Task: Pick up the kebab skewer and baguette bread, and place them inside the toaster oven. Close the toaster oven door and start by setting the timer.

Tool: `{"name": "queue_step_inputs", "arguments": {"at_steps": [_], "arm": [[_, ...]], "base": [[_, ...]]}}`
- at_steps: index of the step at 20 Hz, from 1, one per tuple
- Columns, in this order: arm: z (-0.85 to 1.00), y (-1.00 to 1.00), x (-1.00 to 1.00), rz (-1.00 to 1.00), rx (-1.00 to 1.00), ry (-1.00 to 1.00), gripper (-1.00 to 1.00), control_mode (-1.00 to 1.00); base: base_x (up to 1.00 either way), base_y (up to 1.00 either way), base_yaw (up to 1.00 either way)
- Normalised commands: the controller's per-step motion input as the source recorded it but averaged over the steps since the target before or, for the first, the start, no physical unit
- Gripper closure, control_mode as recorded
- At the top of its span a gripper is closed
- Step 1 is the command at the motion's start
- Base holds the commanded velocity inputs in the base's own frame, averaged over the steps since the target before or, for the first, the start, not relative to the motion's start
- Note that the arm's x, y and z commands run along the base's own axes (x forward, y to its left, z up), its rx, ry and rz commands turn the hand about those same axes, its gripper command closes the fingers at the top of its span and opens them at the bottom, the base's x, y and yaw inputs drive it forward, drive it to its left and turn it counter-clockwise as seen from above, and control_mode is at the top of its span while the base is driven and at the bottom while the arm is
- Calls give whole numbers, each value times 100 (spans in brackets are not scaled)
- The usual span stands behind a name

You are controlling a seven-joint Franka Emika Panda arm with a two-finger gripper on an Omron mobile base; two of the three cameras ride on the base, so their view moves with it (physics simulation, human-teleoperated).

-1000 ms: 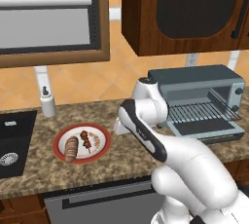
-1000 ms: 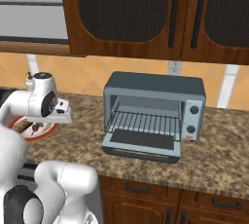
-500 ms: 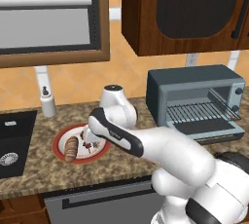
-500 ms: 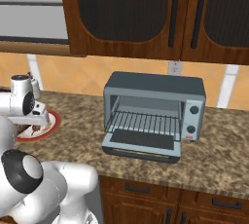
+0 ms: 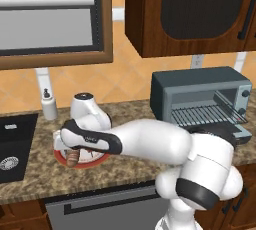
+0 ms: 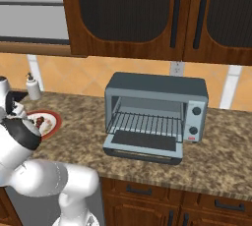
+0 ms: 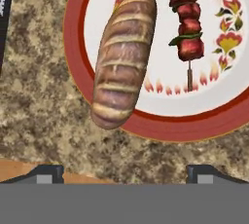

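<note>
The baguette bread, a golden-brown scored loaf, lies on the left side of a red-rimmed plate, its near end over the rim. To its right on the plate is the kebab skewer with dark red chunks. My gripper hangs open just above the plate's near edge, its fingertips spread wider than the loaf and touching nothing. The toaster oven stands to the right on the counter. The toaster oven door is dropped open and the wire rack is bare.
A white soap bottle stands behind the plate by the wall. A dark sink lies left of the plate. Wall cabinets hang above the oven. Its knobs sit on its right front.
The arm has swung left from in front of the oven to above the plate and dropped lower. The gripper has stayed open. Plate, food and oven have not moved.
</note>
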Motion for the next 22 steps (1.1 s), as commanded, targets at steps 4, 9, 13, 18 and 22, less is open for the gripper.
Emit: {"name": "queue_step_inputs", "arguments": {"at_steps": [4,9,13,18,22], "arm": [[-22,56,35,-14,0,0,-100,-100],[-31,16,28,-3,0,0,-100,-100],[-36,0,18,0,0,1,-100,-100],[-39,0,3,0,0,1,-100,-100],[-31,0,0,0,0,5,-100,-100]], "base": [[0,0,0],[0,0,0],[0,0,0],[0,0,0],[0,0,0]]}}
